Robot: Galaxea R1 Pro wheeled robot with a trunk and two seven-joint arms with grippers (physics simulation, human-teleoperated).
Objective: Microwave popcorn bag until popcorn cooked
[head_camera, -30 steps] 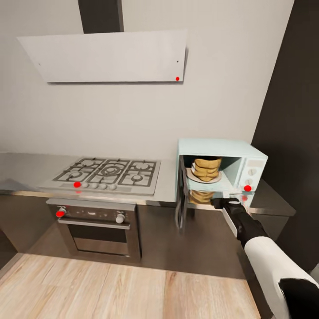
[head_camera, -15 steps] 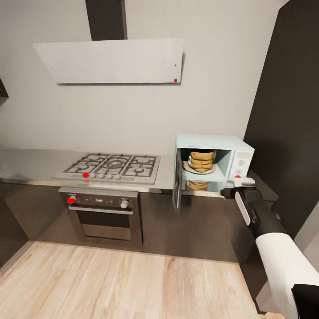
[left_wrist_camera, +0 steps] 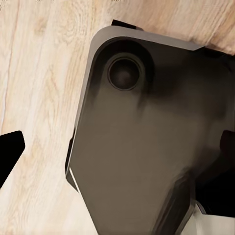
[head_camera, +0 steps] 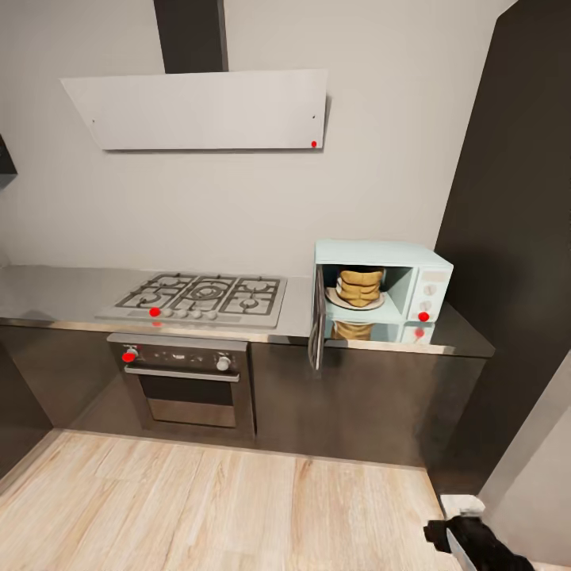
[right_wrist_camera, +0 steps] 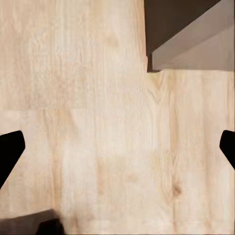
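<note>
The pale mint-blue microwave (head_camera: 428,274) stands on the steel countertop (head_camera: 63,289) at the right end, its dark door (head_camera: 316,333) swung open to the left. Inside it, the golden-tan popcorn bag (head_camera: 359,287) stands upright on a round plate (head_camera: 374,304). No popcorn bits are visible. My right arm's end (head_camera: 468,539) hangs low at the bottom right of the head view, far from the microwave. In the right wrist view my right gripper (right_wrist_camera: 120,149) is open over bare wood floor. My left gripper (left_wrist_camera: 120,147) is open above my own dark base (left_wrist_camera: 137,147).
A gas hob (head_camera: 202,297) lies left of the microwave, with a black built-in oven (head_camera: 190,381) beneath it and an extractor hood (head_camera: 206,107) above. A tall dark cabinet (head_camera: 515,238) closes off the right side. Wood floor (head_camera: 198,507) stretches in front of the cabinets.
My right arm has pulled back from the microwave's front and dropped to the lower right. The camera backed away earlier, then held steady. The bag and the open door have not moved.
</note>
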